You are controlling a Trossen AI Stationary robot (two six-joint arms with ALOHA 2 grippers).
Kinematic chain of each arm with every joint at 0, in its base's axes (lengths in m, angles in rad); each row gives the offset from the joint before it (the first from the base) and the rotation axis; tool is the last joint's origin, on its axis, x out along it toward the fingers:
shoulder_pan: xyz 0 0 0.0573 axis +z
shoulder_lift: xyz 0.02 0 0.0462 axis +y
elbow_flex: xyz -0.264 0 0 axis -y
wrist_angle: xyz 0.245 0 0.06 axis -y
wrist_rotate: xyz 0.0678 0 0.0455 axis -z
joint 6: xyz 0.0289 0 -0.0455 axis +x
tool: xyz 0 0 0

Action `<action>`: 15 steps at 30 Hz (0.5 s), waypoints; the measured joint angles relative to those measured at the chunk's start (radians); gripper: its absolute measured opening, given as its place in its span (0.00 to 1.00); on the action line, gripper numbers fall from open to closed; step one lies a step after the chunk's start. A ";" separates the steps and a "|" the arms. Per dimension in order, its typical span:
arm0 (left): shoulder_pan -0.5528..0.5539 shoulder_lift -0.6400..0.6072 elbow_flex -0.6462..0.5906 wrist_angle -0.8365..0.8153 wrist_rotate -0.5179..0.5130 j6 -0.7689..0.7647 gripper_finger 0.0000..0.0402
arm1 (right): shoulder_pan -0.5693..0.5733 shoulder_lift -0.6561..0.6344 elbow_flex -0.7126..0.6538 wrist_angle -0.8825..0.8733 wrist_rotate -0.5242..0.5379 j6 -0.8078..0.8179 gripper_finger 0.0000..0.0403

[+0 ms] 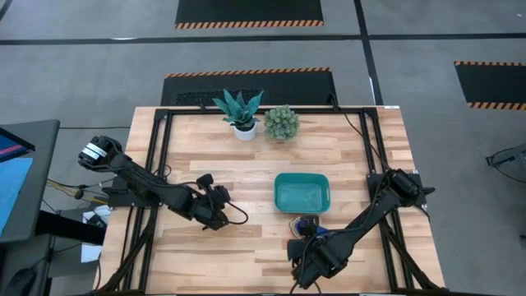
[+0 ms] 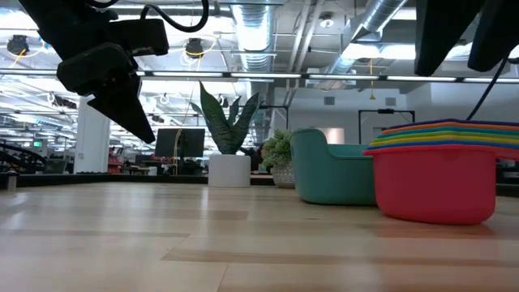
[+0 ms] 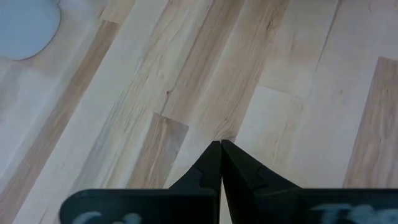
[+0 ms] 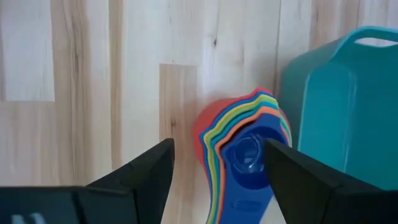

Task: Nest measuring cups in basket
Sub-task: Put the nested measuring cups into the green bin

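Note:
The measuring cups (image 4: 239, 146) sit nested in one stack, red outermost and dark blue innermost. The red cup's base stands on the table (image 2: 438, 182), just off the near wall of the teal basket (image 1: 302, 191). My right gripper (image 4: 217, 171) hangs open above the stack (image 1: 304, 224), with a finger on either side and touching nothing. My left gripper (image 3: 221, 146) is shut and holds nothing. It hovers over bare wood left of the basket (image 1: 220, 215) and shows in the low view (image 2: 130, 113) raised off the table.
Two plants in white pots (image 1: 244, 111) (image 1: 281, 122) stand near the table's far edge, behind the basket (image 4: 348, 106). Bare wood lies between the two arms and along the near edge (image 2: 243, 243). A black frame rail runs down each side of the table (image 1: 156, 164).

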 joint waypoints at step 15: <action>0.000 0.000 0.000 0.000 -0.001 0.001 0.00 | 0.003 0.002 -0.098 0.024 0.064 0.046 0.67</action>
